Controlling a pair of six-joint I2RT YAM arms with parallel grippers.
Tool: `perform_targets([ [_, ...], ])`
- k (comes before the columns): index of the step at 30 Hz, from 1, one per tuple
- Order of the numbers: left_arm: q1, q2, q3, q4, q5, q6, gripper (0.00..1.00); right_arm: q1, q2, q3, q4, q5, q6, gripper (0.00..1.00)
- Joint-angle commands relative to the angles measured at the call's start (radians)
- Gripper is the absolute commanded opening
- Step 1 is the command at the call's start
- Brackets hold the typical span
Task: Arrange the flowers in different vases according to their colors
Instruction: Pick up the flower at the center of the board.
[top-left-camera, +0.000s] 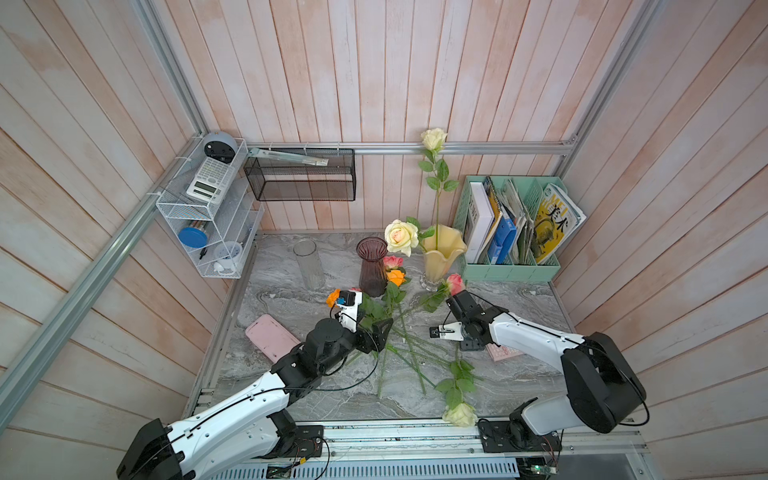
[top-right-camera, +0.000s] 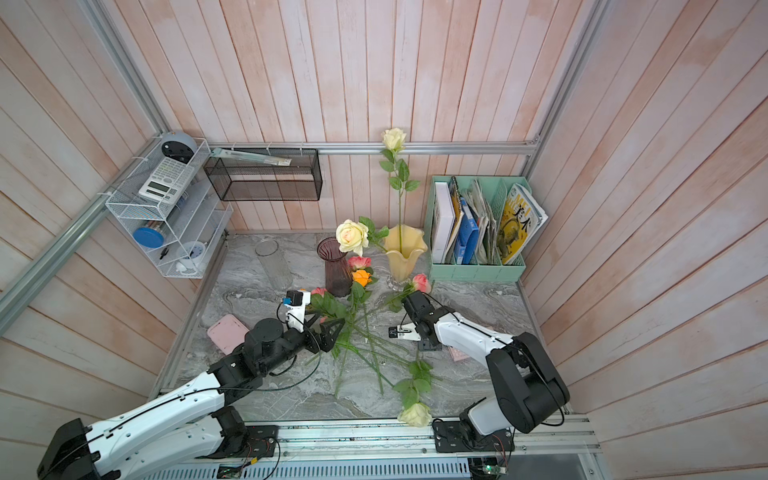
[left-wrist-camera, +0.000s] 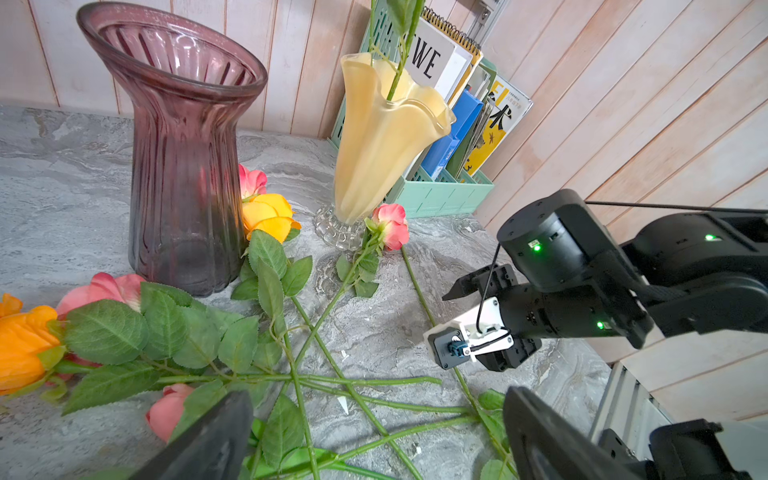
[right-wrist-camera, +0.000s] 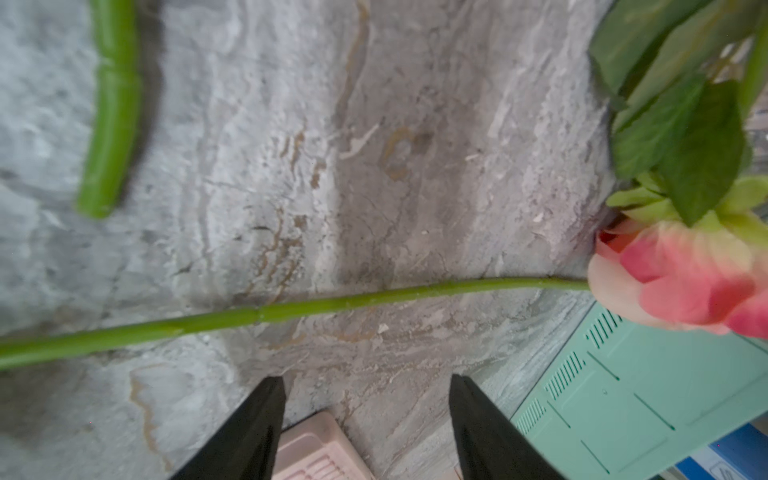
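Roses sorted: two cream (top-left-camera: 401, 237) in the yellow vase (top-left-camera: 442, 255) at one o'clock; others (top-left-camera: 397, 277) lie mid-worktop (top-left-camera: 291, 307); purple vase (top-left-camera: 372, 266), clear vase (top-left-camera: 309, 266) empty. Left gripper (left-wrist-camera: 378, 399), right gripper (right-wrist-camera: 368, 380) gape, holding nothing.

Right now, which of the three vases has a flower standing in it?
The pale yellow wavy-rimmed vase: a tall cream rose stands in it. The purple vase and clear glass cylinder are empty.
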Motion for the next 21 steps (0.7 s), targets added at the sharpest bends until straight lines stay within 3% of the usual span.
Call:
perform_targets([
  [1,0.007,-0.009,-0.013,-0.017,-0.005,-0.007,1.0,-0.006,0.015,0.028,-0.01,-0.081,-0.088,0.69],
  [10,0.007,-0.028,-0.035,-0.027,-0.012,-0.027,1.0,0.06,0.089,0.094,-0.062,-0.154,-0.068,0.67],
  [13,0.007,-0.045,-0.035,-0.046,-0.017,-0.031,1.0,0.064,0.115,0.117,-0.06,-0.111,-0.052,0.65],
  [21,0.006,-0.069,-0.045,-0.049,-0.014,-0.04,1.0,0.003,-0.012,0.083,-0.109,-0.117,-0.04,0.66],
])
